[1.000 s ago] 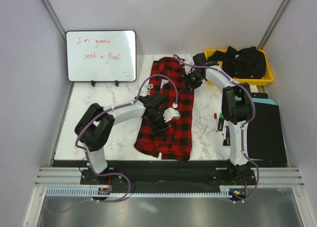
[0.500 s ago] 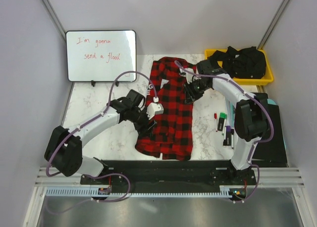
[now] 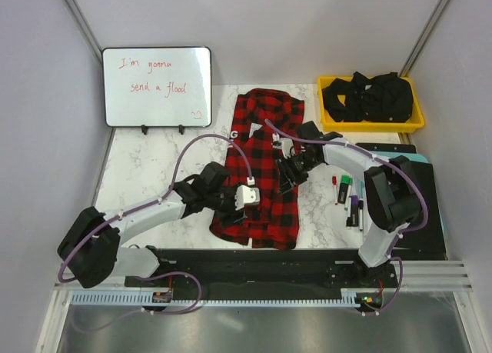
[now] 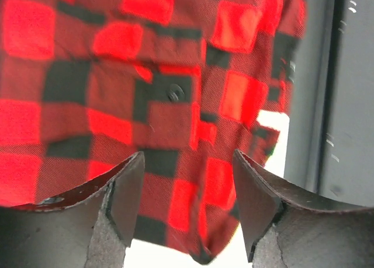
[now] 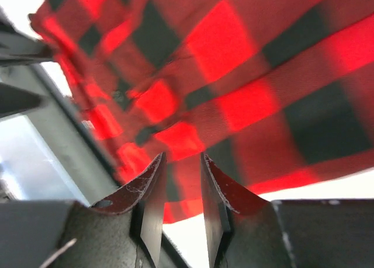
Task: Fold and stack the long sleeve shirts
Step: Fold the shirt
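Now hovers with left tool spread wide over flannel shirt, gripping nothing; holds right tool barely apart at the cloth, grip unclear; lies lengthwise, far-to-near, along middle of marble worktop

The left tool has stayed over the near left part of the flannel shirt. The right tool has come nearer, from the shirt's far end to its right-hand middle.
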You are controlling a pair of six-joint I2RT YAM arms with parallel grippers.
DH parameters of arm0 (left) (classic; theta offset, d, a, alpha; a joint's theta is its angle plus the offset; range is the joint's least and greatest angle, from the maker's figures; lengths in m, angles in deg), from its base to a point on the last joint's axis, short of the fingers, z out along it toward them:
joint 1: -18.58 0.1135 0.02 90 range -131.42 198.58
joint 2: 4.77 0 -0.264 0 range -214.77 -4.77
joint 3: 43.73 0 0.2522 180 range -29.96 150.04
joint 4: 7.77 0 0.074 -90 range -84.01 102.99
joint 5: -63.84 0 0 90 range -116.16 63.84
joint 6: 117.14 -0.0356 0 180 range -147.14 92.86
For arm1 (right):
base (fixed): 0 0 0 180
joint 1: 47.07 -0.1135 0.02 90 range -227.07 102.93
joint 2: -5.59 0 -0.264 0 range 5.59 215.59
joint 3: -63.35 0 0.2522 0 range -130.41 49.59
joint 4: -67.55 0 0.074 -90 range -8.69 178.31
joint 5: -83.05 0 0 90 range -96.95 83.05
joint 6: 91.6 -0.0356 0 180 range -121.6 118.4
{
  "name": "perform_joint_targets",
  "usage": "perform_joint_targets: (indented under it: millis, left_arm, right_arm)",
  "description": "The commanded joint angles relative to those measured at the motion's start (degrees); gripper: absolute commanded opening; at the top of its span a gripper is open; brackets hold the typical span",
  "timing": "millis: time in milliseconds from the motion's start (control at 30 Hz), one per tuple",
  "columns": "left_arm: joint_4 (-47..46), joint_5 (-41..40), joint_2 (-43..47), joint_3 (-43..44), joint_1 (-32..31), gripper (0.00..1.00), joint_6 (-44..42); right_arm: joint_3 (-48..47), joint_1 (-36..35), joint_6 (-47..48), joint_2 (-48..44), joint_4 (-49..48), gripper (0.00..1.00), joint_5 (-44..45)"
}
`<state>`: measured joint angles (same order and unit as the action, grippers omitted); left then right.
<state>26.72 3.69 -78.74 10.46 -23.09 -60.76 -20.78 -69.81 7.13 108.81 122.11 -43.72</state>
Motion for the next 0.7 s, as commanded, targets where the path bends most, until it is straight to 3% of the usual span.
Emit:
perform_joint_targets:
  millis: [0, 233, 467, 667]
  left_arm:
    - [-17.72, -3.21, -1.43, -2.01, -4.03, 0.72, -3.72]
    - [-24.59, -7.08, -6.69, -1.40, -10.00, 0.75, -7.77]
    - [-26.53, -9.10, -14.34, 0.79, -11.06, 0.74, -11.72]
    - [-26.09, -7.79, -15.85, 1.06, -10.98, 0.58, -12.43]
  right_arm:
    - [6.10, -0.29, -11.71, -5.92, -9.67, 0.37, -5.32]
    - [12.44, -0.29, -18.22, -9.44, -15.30, 0.38, -7.34]
    - [14.21, 1.38, -18.93, -10.85, -15.22, 0.41, -8.58]
    - [15.17, 2.62, -18.22, -12.16, -14.43, 0.42, -9.02]
